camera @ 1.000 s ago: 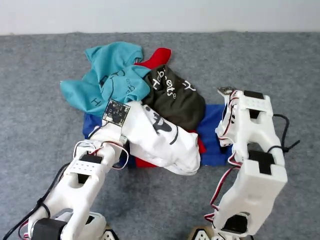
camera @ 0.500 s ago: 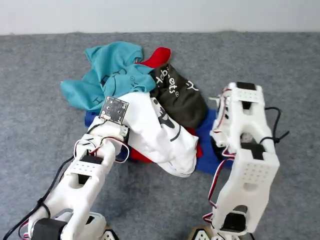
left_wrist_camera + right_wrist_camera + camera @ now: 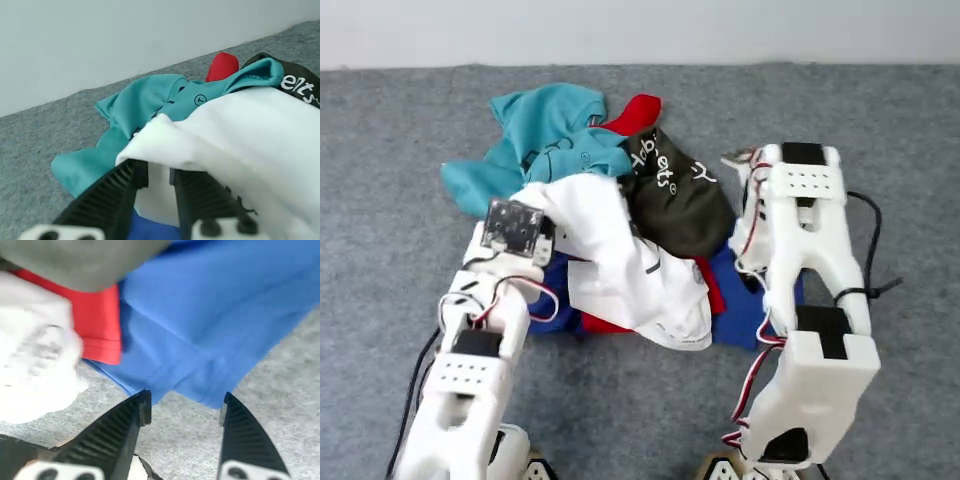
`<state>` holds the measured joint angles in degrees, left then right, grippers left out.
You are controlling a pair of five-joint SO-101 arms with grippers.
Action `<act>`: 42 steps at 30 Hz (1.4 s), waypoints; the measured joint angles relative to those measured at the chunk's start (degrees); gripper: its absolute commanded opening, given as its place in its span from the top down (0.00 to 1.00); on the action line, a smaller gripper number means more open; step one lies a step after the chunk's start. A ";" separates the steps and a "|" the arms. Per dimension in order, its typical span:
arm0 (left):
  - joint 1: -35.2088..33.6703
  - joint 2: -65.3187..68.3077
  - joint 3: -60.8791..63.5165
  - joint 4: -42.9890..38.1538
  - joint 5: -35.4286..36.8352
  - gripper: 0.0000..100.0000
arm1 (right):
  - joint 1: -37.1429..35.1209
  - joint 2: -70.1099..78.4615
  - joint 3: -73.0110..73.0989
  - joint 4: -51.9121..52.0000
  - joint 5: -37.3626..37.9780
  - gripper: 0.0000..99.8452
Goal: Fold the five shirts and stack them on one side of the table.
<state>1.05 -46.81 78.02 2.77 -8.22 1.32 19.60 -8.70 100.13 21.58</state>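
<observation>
Five shirts lie in a heap mid-table. The white shirt (image 3: pixel 620 260) is on top, over a red one (image 3: pixel 638 112) and a blue one (image 3: pixel 740 300), with a teal shirt (image 3: pixel 545 135) at the far left and a dark printed shirt (image 3: pixel 680 200) at the far right. My left gripper (image 3: pixel 159 172) is shut on a fold of the white shirt (image 3: pixel 240 135), lifting its left edge at the heap's left side (image 3: pixel 548 240). My right gripper (image 3: pixel 184 407) is open just above the near hem of the blue shirt (image 3: pixel 210 315), beside the red shirt (image 3: pixel 95 325).
Grey carpet-like tabletop (image 3: pixel 880 130) has free room on the far right, the far left and along the front. A pale wall (image 3: pixel 125 35) runs behind the table. The right arm's body (image 3: pixel 805 220) covers the heap's right edge from above.
My left gripper has drawn the white shirt's edge up and to the left. The right arm has risen over the blue shirt's right side.
</observation>
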 measured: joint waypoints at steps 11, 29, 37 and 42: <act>2.02 -6.95 1.14 6.95 0.00 0.92 | 1.67 0.00 7.30 -0.53 0.00 0.76; 2.37 -7.03 -22.86 44.57 -5.71 0.91 | 2.90 0.00 14.15 -3.08 0.00 0.76; 10.37 -7.21 -24.88 48.44 -9.14 0.79 | 2.99 0.00 14.15 -3.08 0.00 0.76; 10.99 -7.21 -27.78 48.44 -9.58 0.79 | 2.99 0.00 14.15 -3.08 0.00 0.76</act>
<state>12.04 -54.02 50.24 51.21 -17.80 4.31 19.60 5.45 97.05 21.58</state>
